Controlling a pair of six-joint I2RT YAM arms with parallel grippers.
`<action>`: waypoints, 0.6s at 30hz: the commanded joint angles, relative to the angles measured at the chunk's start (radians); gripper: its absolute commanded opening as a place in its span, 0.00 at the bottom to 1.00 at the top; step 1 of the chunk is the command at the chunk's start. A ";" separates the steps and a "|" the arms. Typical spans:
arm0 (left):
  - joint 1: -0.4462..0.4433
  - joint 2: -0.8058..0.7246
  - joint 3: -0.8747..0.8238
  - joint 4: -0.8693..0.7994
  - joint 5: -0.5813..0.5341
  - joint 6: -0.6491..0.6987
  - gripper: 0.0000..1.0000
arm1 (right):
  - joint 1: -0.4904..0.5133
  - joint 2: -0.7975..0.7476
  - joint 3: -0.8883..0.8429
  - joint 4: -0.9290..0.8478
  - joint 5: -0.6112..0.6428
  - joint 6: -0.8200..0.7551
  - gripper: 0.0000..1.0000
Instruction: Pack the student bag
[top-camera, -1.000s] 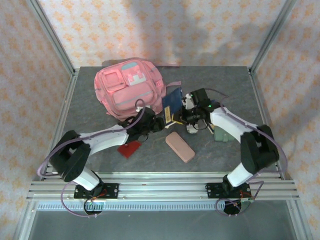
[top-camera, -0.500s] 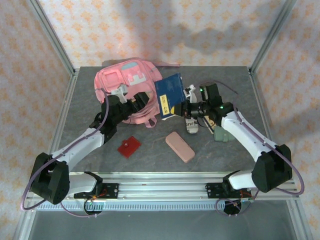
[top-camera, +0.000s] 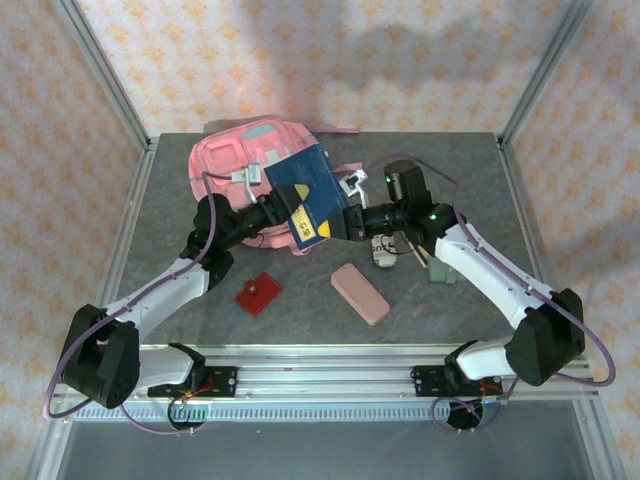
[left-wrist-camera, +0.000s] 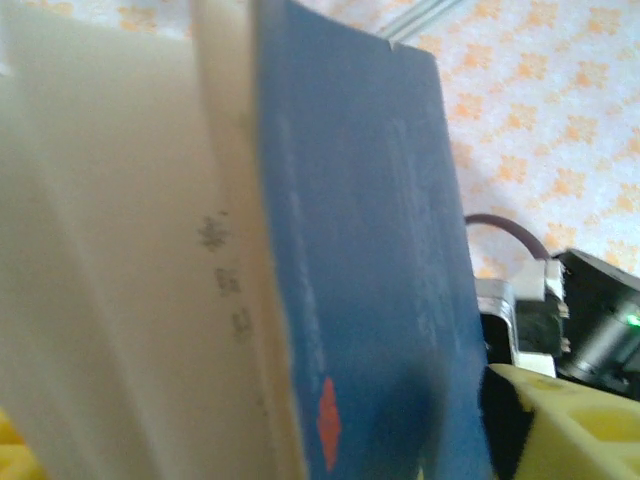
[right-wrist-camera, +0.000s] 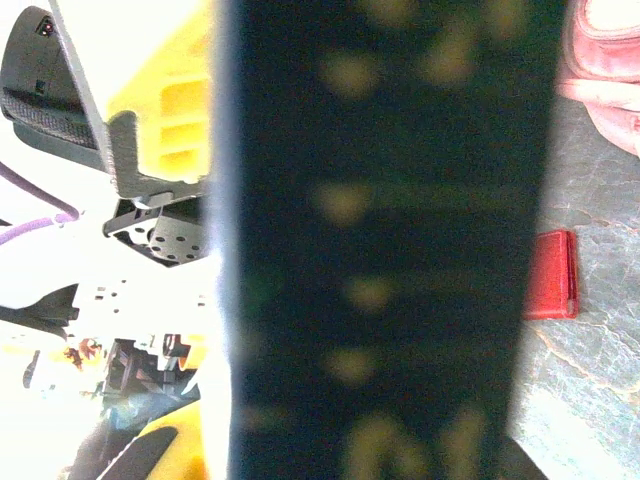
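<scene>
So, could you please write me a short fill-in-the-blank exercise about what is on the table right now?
1. The right tool is shut on a book with a ___ cover.
2. The student bag behind the book is ___ in colour.
3. The small red item lies flat on the table, on the ___ arm's side.

Missing words: blue; pink; left.

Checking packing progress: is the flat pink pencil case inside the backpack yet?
No, the pencil case lies on the grey table, apart from the student bag.
</scene>
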 joint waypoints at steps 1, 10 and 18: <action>0.028 -0.014 -0.025 0.166 0.077 -0.061 0.70 | -0.009 0.011 0.036 0.013 -0.026 -0.056 0.00; 0.069 -0.030 -0.093 0.268 0.094 -0.145 0.00 | -0.046 0.007 0.023 0.060 -0.032 -0.033 0.26; 0.066 0.071 -0.171 0.638 -0.066 -0.395 0.00 | -0.043 -0.124 -0.172 0.561 0.127 0.310 0.57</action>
